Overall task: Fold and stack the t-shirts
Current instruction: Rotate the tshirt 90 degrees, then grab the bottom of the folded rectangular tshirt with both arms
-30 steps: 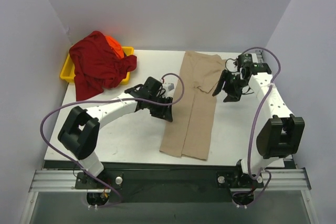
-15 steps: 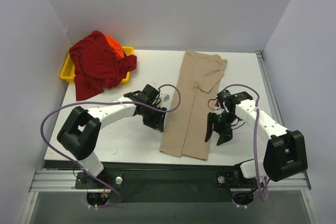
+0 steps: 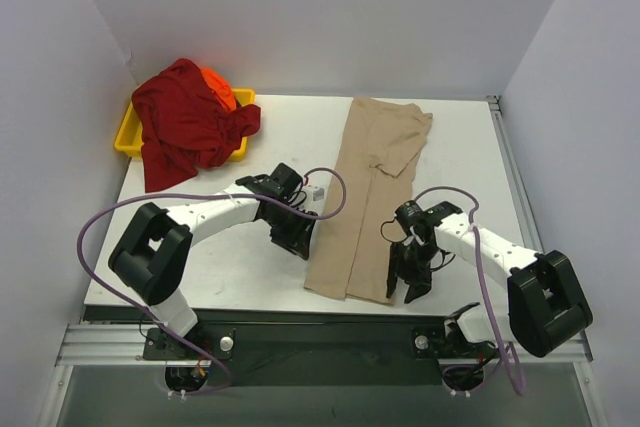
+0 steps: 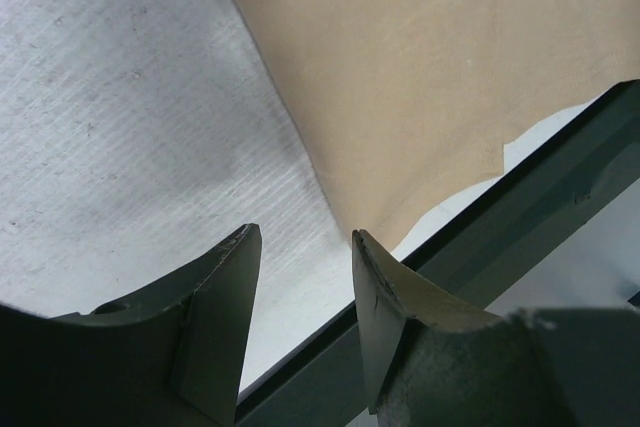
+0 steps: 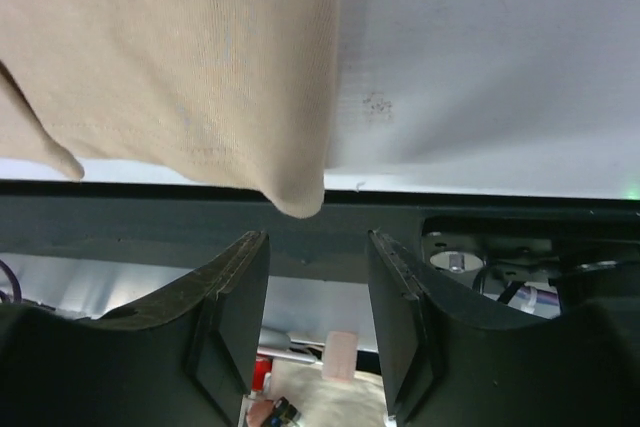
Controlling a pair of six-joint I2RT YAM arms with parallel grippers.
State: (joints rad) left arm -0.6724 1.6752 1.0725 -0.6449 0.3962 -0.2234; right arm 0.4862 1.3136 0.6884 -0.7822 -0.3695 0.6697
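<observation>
The white table point(image 3: 200, 247) fills the middle of the overhead view, with grey walls on three sides and a dark rail point(image 3: 320, 322) along its bottom edge. Nothing lies between the arms and the cloth; only the purple cables point(image 3: 100, 237) loop over the table at lower left and lower right.

The tan shirt point(image 3: 365, 197) lies flat, folded lengthwise into a long narrow strip. It runs from the top centre of the table down to the bottom edge, with a sleeve folded across its upper right. Its lower hem sits just short of the rail.

At upper left, the dark red shirt point(image 3: 185, 122) lies crumpled in a heap over the yellow tray point(image 3: 128, 137) and spills onto the table. A bit of the orange shirt point(image 3: 220, 87) peeks out behind it.

The left gripper point(image 3: 298, 239) sits at the strip's left edge, low on the table. In its wrist view the fingers point(image 4: 225, 297) stand apart with bare table between them and the cloth edge just by the right one.

The right gripper point(image 3: 408, 282) is at the strip's lower right corner. Its jaws are spread, and that corner point(image 5: 298, 197) lies just above the gap, not pinched.
</observation>
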